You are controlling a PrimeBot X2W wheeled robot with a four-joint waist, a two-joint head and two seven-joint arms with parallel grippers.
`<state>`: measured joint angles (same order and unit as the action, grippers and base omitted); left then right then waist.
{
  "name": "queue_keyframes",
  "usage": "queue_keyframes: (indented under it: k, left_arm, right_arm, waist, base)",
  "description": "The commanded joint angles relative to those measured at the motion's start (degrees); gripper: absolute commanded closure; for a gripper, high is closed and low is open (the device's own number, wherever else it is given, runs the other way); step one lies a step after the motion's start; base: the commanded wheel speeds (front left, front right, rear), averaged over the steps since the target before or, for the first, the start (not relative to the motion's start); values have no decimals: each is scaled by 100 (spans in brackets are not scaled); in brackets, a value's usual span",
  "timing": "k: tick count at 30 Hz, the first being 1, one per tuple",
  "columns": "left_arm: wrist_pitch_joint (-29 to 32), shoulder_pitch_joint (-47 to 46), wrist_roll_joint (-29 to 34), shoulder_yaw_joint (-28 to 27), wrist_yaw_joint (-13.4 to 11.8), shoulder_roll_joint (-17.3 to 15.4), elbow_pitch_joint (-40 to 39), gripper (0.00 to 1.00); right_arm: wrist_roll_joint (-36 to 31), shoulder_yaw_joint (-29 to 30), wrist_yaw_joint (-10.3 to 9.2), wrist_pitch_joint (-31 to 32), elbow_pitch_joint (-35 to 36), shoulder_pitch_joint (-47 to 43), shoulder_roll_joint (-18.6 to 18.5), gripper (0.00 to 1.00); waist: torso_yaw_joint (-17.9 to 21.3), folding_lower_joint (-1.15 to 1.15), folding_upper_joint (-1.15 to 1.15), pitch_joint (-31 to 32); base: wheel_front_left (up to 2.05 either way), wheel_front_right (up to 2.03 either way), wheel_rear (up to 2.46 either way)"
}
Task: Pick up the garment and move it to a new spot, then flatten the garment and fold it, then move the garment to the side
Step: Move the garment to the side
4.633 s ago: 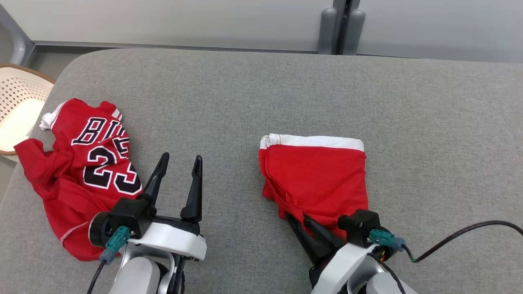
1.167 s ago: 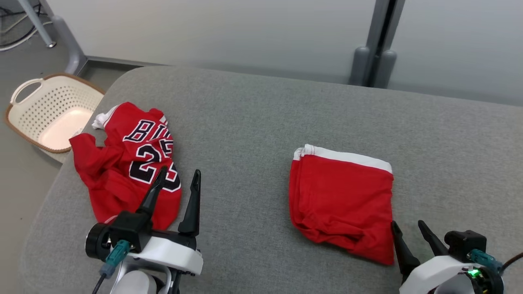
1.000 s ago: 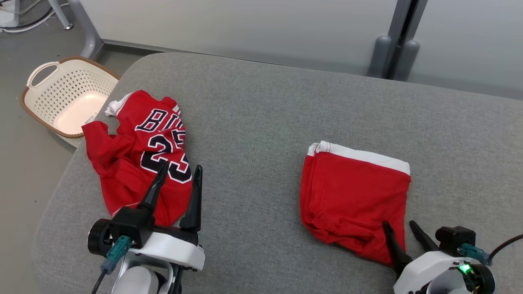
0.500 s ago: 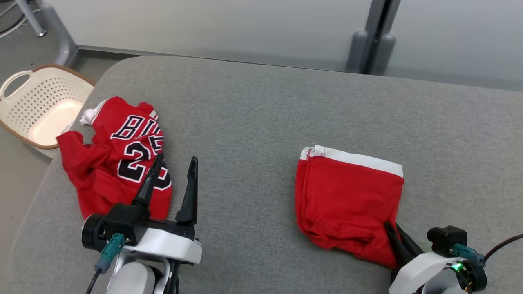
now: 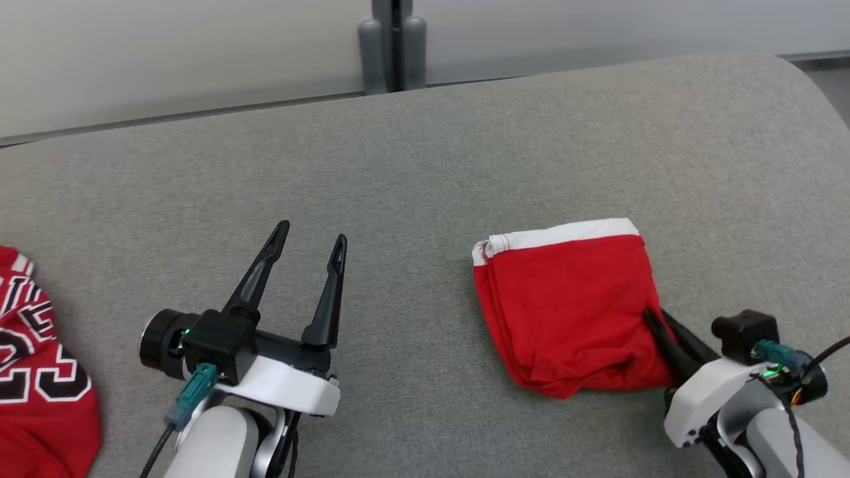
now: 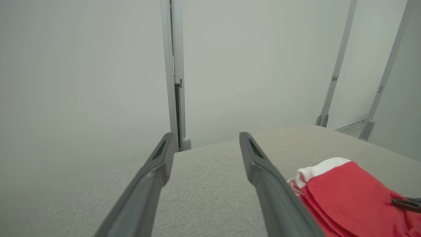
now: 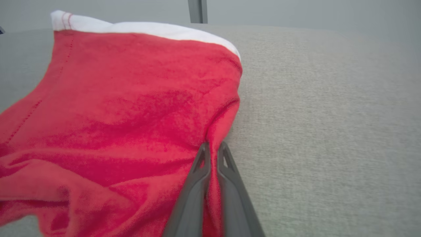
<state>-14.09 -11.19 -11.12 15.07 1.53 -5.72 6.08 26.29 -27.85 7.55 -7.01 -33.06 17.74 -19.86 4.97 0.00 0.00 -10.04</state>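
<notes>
The garment (image 5: 564,299) is a folded red piece with a white band along its far edge, lying on the grey padded surface (image 5: 425,166) right of centre. My right gripper (image 5: 654,318) is shut on a pinch of cloth at its near right edge; in the right wrist view the two fingers (image 7: 227,171) squeeze a red fold of the garment (image 7: 131,98). My left gripper (image 5: 312,232) hovers open above bare grey surface to the left, nothing between its fingers (image 6: 263,171). The garment (image 6: 345,197) lies off to its right.
A second red jersey (image 5: 40,372) with black and white lettering lies at the far left edge of the head view. A grey post (image 5: 392,46) stands against the pale wall behind. The surface's rounded right corner (image 5: 810,86) is at the far side.
My right gripper has closed on the garment's near right edge. The head view has swung to the right, so the basket and most of the jersey have slid out of it.
</notes>
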Motion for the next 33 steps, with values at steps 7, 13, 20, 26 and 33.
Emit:
queue_keyframes:
  k: [7, 13, 20, 26, 33]
  left_arm:
    - [246, -619, 237, 261, 146, -109, -292, 0]
    - [361, -988, 347, 446, 236, -149, -518, 0]
    - [468, -1346, 424, 570, 305, -219, -837, 0]
    - [505, -1598, 496, 638, 341, -273, -1006, 0]
    - [495, -1677, 489, 643, 294, -319, -983, 0]
  right_arm:
    - [134, -51, -12, -206, -467, 1052, -581, 100]
    - [276, 291, -11, -387, -1137, 1678, -1191, 100]
    - [309, 717, -11, -580, -1793, 2396, -1809, 100]
    - [454, 963, -11, -688, -2290, 2856, -1965, 100]
    - [428, 1222, -11, -808, -2804, 2995, -1760, 0]
  waist:
    - [682, 0, 0, -932]
    - [577, 0, 0, -1349]
    - [343, 0, 0, -1860]
    - [185, 0, 0, -2260]
    - [240, 0, 0, -2425]
  base:
    - [0, 0, 0]
    - [0, 0, 0]
    - [0, 0, 0]
    - [0, 0, 0]
    - [0, 0, 0]
